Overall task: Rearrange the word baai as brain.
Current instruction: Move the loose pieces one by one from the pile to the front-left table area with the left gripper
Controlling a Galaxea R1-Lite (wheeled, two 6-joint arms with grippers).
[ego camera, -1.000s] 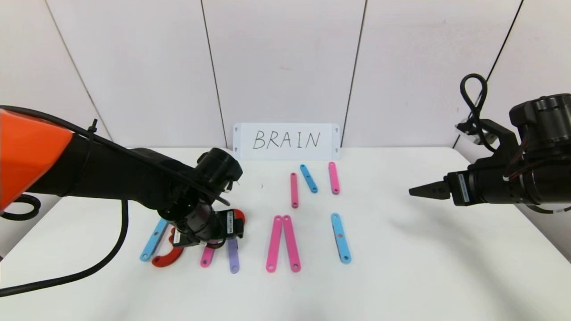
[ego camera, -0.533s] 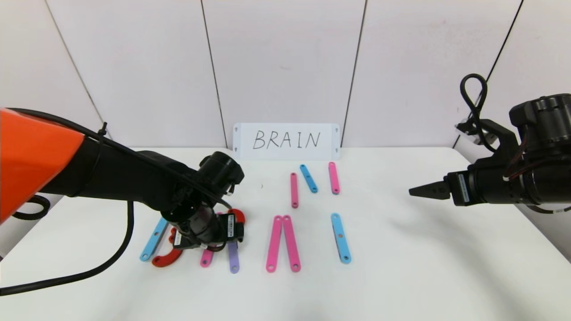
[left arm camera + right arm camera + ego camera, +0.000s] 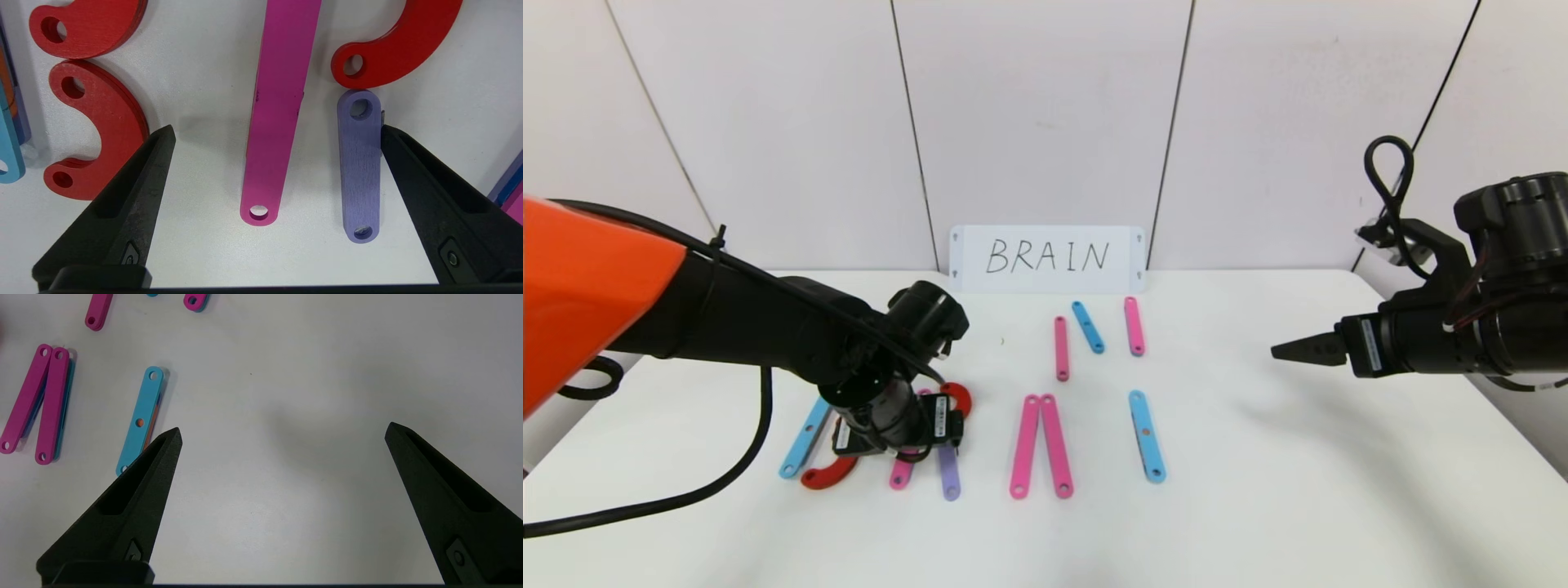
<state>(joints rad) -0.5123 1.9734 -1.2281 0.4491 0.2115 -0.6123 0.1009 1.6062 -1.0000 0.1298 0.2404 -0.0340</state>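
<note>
The word is a row of flat plastic pieces on the white table [image 3: 1258,490]. My left gripper [image 3: 276,130] is open low over the second letter. Between its fingers lie a pink strip [image 3: 278,102] and a short purple strip [image 3: 359,167], whose edge touches one fingertip [image 3: 392,139]. A red arc [image 3: 392,49] meets the purple strip's top. Two more red arcs [image 3: 102,118] and a light-blue strip [image 3: 805,437] form the B. To the right lie two joined pink strips [image 3: 1041,445] and a light-blue strip [image 3: 1147,436]. My right gripper [image 3: 282,433] is open and empty, held above the table's right side.
A white card [image 3: 1047,258] with handwritten "BRAIN" stands against the back wall. In front of it lie a pink strip [image 3: 1061,348], a light-blue strip [image 3: 1088,327] and another pink strip [image 3: 1134,325], set like an N. The left arm's black cable [image 3: 686,498] trails over the table's left.
My left gripper has shifted slightly nearer and lower over the pink and purple strips. The right arm and the pieces have not moved.
</note>
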